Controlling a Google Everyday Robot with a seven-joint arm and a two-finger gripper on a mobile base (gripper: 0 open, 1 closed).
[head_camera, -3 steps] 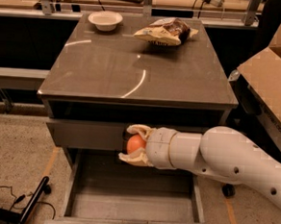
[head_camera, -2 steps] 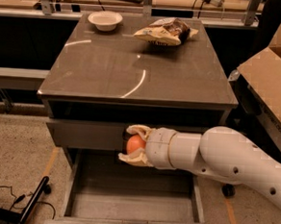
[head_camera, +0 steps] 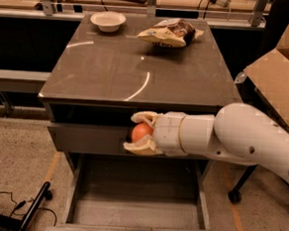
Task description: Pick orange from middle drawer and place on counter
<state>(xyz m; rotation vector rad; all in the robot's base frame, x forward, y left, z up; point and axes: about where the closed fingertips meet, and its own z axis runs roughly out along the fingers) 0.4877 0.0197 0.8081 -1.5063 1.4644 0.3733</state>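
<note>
So the gripper is closed around the orange, one finger above it and one below, arm reaching in from 3 o'clock. The orange sits in the air just under the counter's 6 o'clock edge, above the pulled-out middle drawer, not touching its bare floor. Up on the counter there's a white bowl at 11 o'clock and a snack bag at about 1 o'clock.
</note>
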